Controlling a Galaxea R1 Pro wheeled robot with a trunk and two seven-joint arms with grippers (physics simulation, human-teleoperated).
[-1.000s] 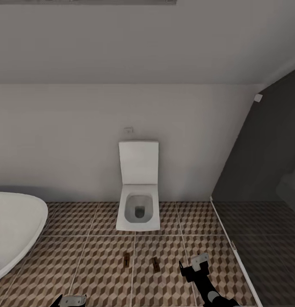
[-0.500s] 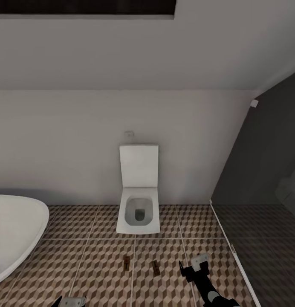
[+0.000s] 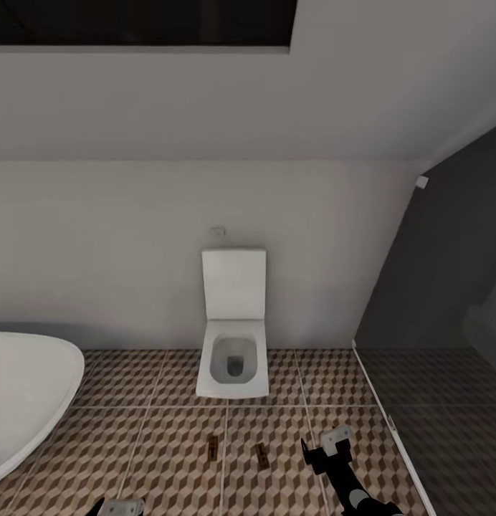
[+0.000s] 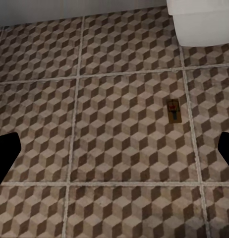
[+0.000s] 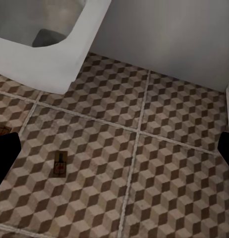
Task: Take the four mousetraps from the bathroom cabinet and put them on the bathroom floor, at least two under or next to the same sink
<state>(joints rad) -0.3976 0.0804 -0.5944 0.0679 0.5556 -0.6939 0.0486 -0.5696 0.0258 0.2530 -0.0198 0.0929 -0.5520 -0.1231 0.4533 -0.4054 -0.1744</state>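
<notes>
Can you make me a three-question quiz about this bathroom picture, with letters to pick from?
1. Where are the mousetraps?
A on the floor before the toilet
B in the bathtub
C on the toilet lid

2. How many mousetraps show in the head view?
A four
B none
C two

3. How is the toilet lid?
A shut
B up
C missing

Answers:
1 A, both lie on the patterned floor tiles near the bowl.
2 C, a second one lies beside the first.
3 B, the lid stands against the wall and the bowl is open.
</notes>
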